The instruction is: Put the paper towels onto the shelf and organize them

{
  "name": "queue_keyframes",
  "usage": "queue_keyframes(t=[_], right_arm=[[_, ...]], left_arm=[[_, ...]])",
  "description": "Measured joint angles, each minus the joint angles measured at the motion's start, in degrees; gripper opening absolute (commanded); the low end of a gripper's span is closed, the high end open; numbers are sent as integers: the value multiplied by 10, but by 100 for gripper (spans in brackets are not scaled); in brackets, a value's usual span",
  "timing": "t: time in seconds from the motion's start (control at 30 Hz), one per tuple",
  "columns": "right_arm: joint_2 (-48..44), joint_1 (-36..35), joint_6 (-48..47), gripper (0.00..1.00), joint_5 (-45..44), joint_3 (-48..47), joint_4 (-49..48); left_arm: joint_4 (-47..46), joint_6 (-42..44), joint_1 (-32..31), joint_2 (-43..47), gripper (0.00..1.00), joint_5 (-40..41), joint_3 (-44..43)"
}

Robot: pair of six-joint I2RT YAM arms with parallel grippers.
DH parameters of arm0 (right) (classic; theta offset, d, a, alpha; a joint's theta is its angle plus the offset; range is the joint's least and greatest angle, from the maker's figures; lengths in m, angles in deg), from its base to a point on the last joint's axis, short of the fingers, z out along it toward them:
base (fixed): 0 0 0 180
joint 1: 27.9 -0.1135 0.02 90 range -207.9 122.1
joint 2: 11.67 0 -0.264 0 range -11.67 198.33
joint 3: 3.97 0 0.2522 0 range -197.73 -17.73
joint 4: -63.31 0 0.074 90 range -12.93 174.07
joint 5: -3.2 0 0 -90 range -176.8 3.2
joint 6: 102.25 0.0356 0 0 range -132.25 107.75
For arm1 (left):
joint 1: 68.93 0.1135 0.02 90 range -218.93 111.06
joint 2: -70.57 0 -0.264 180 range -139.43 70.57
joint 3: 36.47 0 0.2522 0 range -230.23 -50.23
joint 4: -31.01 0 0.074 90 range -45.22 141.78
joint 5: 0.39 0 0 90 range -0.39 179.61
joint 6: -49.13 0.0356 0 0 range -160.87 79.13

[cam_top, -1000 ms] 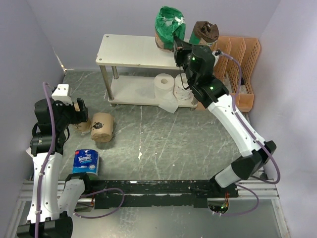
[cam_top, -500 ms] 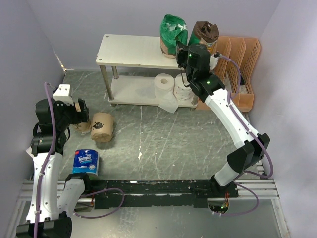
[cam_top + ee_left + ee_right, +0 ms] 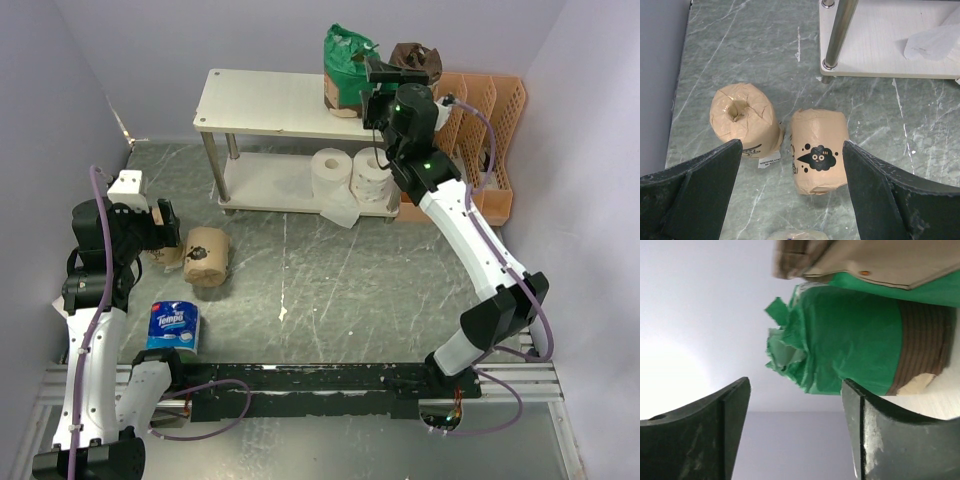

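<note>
**Hovering open over the tan rolls, reaching open at the shelf top**

The left gripper (image 3: pixel 792 147) hangs with its jaws spread wide, holding nothing. Two tan-wrapped paper towel rolls lie on the grey-green marbled table (image 3: pixel 350 280) right under it. The upright tan roll (image 3: pixel 742 120) sits nearer the left finger. The toppled tan roll with a black cartoon print (image 3: pixel 819 150) lies just beside it, nearer the right finger. The blue "Tempo" roll (image 3: pixel 175 328) stands closer to the arm bases.

The off-white two-tier shelf with metal legs (image 3: pixel 265 100) stands further right. Its lower board carries two bare white rolls (image 3: pixel 330 172) side by side, with a loose tail of paper hanging off the front edge.

A green-wrapped roll (image 3: pixel 345 65) stands at the top board's right end. The right gripper (image 3: pixel 378 72) is level with it, jaws parted and empty, the roll framed just beyond the fingertips. A second green roll with a brown top (image 3: pixel 415 62) stands close behind the gripper. An orange slotted plastic file rack (image 3: pixel 490 130) is to the right.
</note>
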Motion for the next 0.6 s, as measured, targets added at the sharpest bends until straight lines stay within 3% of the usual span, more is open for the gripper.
queue_keyframes(t=[0.2, 0.47, 0.6], right_arm=[[-37, -12, -128, 100, 24, 22, -59], [-139, -200, -475, 100, 45, 156, -118], [-139, -209, -584, 100, 88, 237, -101]], left_arm=[[0, 0, 0, 0, 94, -2, 0], [0, 2, 2, -2, 93, -6, 0], [1, 10, 7, -7, 93, -24, 0]])
